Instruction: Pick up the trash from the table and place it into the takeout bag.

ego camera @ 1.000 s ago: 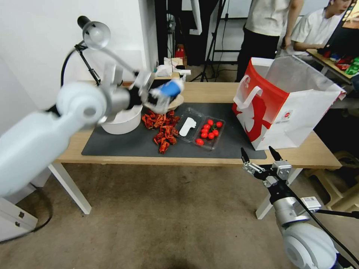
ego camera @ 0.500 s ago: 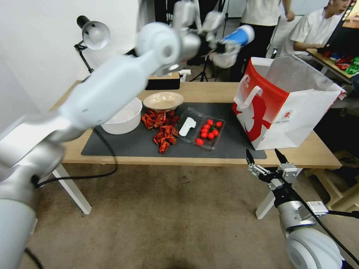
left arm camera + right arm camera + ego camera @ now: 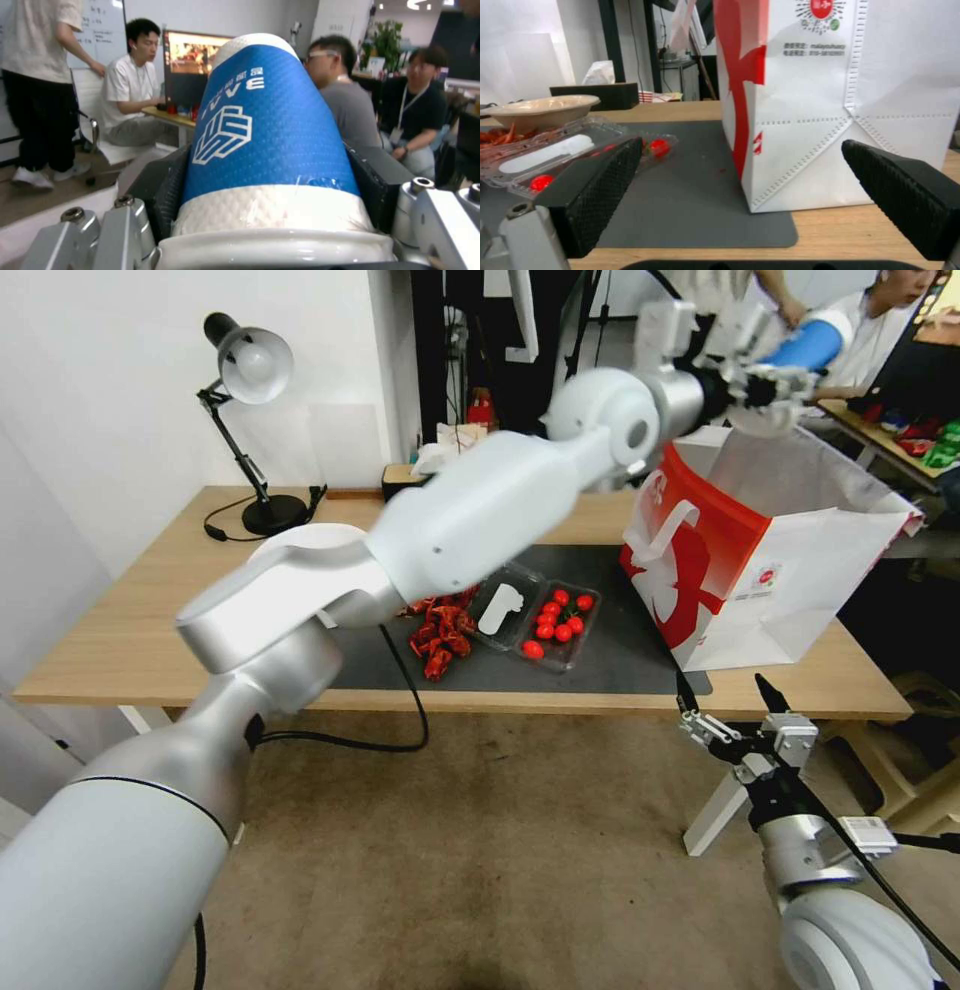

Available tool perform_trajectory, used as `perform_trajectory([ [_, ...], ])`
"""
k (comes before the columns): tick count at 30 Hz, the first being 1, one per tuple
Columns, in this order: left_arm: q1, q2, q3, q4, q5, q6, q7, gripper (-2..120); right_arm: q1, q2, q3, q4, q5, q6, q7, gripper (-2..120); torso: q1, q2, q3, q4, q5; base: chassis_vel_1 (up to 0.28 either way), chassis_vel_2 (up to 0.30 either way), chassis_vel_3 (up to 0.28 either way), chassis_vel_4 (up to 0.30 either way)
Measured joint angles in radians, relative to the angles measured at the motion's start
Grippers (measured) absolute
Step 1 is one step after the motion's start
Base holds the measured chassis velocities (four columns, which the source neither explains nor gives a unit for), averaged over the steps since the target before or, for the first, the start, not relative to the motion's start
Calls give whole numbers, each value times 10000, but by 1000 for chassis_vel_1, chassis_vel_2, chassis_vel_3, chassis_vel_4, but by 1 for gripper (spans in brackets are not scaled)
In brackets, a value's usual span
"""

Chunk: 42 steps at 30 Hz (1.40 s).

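A long wooden table [image 3: 120,640] carries shells [image 3: 440,630] left of a tomato tray [image 3: 560,625]. Above the bag [image 3: 800,570], at far right, the cup [image 3: 812,342] is pinched by the left gripper [image 3: 770,380]; released off-centre, it could strike the rim. The right gripper [image 3: 735,710] is held spread near the table's edge.

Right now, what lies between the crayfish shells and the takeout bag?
In the head view, a clear tray with cherry tomatoes sits on the mat between the shells and the bag.
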State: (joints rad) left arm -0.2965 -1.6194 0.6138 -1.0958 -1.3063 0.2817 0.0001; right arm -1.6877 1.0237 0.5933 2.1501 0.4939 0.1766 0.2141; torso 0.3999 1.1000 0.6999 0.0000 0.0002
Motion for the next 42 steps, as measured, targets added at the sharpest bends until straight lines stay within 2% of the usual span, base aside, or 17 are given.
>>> perform_trajectory([
  [5, 206, 35, 319, -59, 255, 69, 34, 67, -75, 1, 108, 6, 17, 56, -20, 100, 1, 0, 0, 1, 0, 0, 0, 0, 0],
  [9, 303, 76, 362, -143, 282, 101, 4, 85, -88, 5, 116, 7, 20, 68, -27, 100, 1, 0, 0, 1, -1, 0, 0, 0, 0],
  [10, 303, 76, 362, -143, 282, 101, 4, 85, -88, 5, 116, 7, 20, 68, -27, 100, 1, 0, 0, 1, -1, 0, 0, 0, 0],
  [12, 290, 92, 213, -156, 278, 137, -12, 95, -88, 32, 95, 6, 20, 84, -36, 100, 1, 0, 0, 0, 0, 0, 0, 0, 0],
  [14, 260, 101, 111, -156, 273, 147, -16, 98, -86, 48, 77, 6, 20, 90, -44, 100, 1, 0, 0, 0, -1, 0, 0, 0, 0],
  [17, 246, 128, -53, -176, 267, 157, -31, 99, -88, 69, 55, 6, 20, 93, -53, 100, 1, 0, 0, 0, -1, 0, 0, 0, 0],
  [24, 329, 601, -518, -813, 250, 102, -409, 100, -117, 72, 15, 54, 15, 96, -62, 100, 1, 0, 0, -1, -3, 0, 0, 0, 0],
  [26, 456, 1100, -704, -1562, 250, 79, -669, 100, -109, 71, -43, 76, 9, 96, -64, 100, 1, 0, 0, 0, -4, 0, 0, 0, 0],
  [27, 456, 1100, -704, -1562, 250, 79, -669, 100, -109, 71, -43, 76, 9, 96, -64, 100, 1, 0, 0, 0, -4, 0, 0, 0, 0],
  [30, 663, 2037, -907, -2738, 417, 87, -880, 100, -104, 72, -144, 92, -22, 96, -64, 100, 1, 0, 0, -2, -4, 0, 0, 0, 0],
  [31, 663, 2037, -907, -2738, 417, 87, -880, 100, -104, 72, -144, 92, -22, 96, -64, 100, 1, 0, 0, -2, -4, 0, 0, 0, 0],
  [33, 831, 2615, -1099, -3366, 457, 137, -965, 100, -110, 76, -182, 115, -41, 96, -64, 100, 0, 0, 0, 0, -7, 0, 0, 0, 0],
  [35, 1161, 3495, -1447, -4223, 476, 212, -1057, 100, -111, 71, -242, 163, -67, 96, -61, 100, 0, 0, 0, 2, -8, 0, 0, 0, 0],
  [36, 1161, 3495, -1447, -4223, 476, 212, -1057, 100, -111, 71, -242, 163, -67, 96, -61, 100, 0, 0, 0, 2, -8, 0, 0, 0, 0],
  [38, 1503, 4071, -1685, -4776, 524, 218, -1123, 100, -106, 47, -258, 213, -73, 96, -51, 100, 1, 0, 0, 1, -8, 0, 0, 0, 0],
  [39, 1503, 4071, -1685, -4776, 524, 218, -1123, 100, -106, 47, -258, 213, -73, 96, -51, 100, 1, 0, 0, 1, -8, 0, 0, 0, 0],
  [42, 2434, 4950, -2178, -5977, 815, 131, -1313, 100, -90, 18, -318, 286, -96, 91, -35, 100, 1, 0, 0, -2, -7, 0, 0, 0, 0],
])
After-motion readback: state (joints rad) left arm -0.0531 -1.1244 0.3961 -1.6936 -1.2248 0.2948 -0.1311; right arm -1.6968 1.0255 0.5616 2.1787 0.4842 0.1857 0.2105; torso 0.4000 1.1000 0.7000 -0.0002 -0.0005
